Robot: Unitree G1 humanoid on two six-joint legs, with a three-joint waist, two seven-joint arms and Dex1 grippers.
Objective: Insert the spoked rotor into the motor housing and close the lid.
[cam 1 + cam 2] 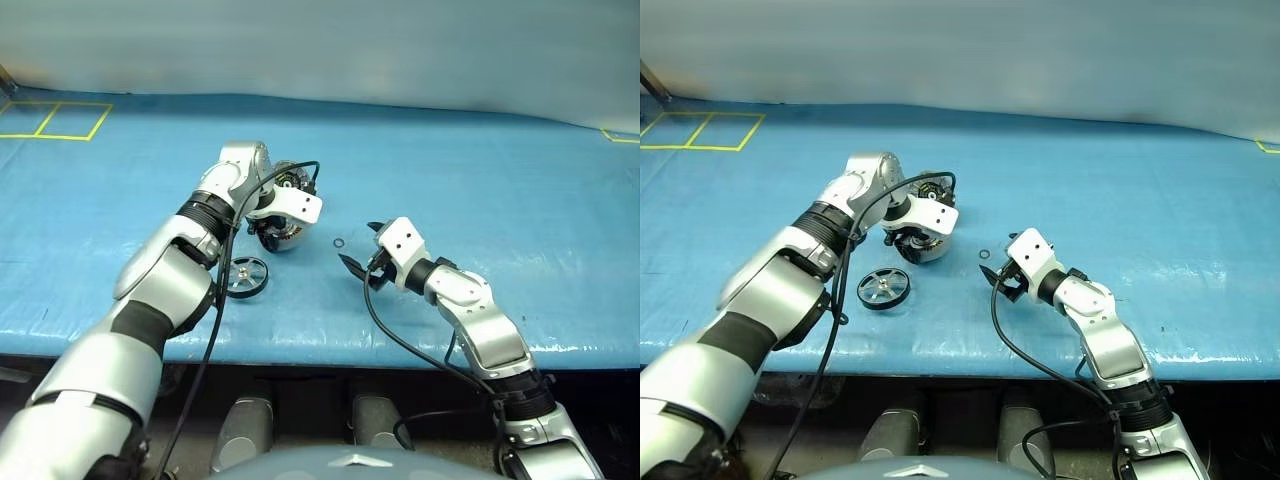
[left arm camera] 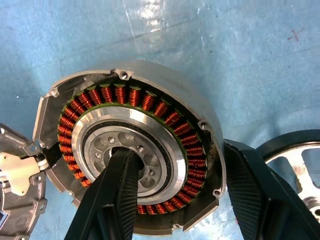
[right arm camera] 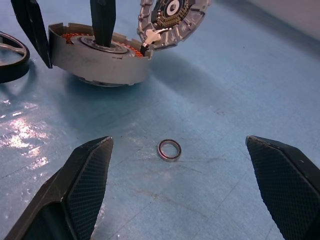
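- Your left pincer points almost straight down over the motor housing. One finger sits in the silver centre, the other outside the rim, so the housing wall with its copper windings is between them. Whether the fingers actually clamp the wall, you cannot tell.
- The housing sits on the blue counter, open face up.
- The lid is hinged at the housing's edge and stands tilted up, its segmented inner face showing.
- The spoked rotor lies flat on the counter just beside the housing, on the side nearer you, outside the pincer.
- Your right pincer is spread wide, holding nothing, low over the counter and aimed toward the housing.
- A small loose ring lies on the counter ahead of its fingers, between them.
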